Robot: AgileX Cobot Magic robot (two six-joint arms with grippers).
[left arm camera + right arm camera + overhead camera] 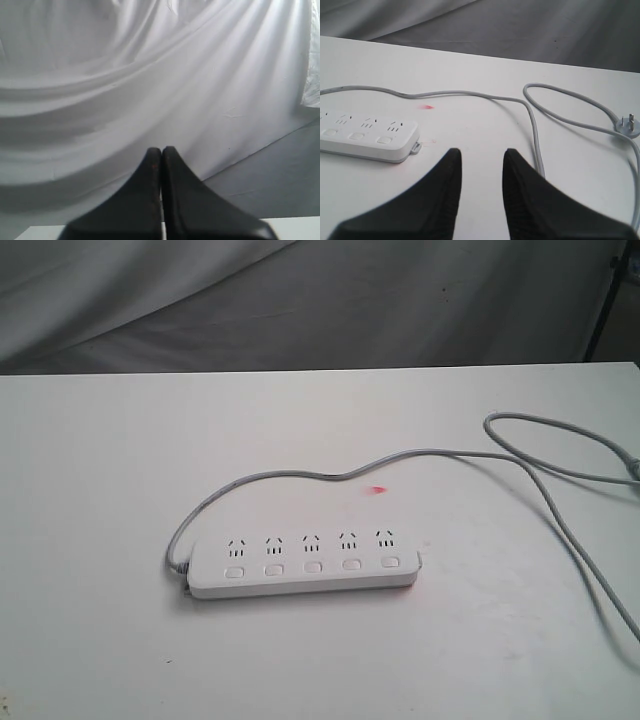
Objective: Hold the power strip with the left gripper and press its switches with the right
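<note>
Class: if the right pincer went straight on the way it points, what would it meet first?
The right pincer, open, would probably meet bare table first, then the grey cord crossing ahead. The power strip sits off to one side. Depth is unclear.

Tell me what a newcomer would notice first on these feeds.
The white power strip lies flat and untouched on the table, its grey cord looping behind it and off right. Next, a small red mark just behind the strip. The right gripper is open with the strip's end in its view, while the left gripper is shut, facing only draped cloth.
</note>
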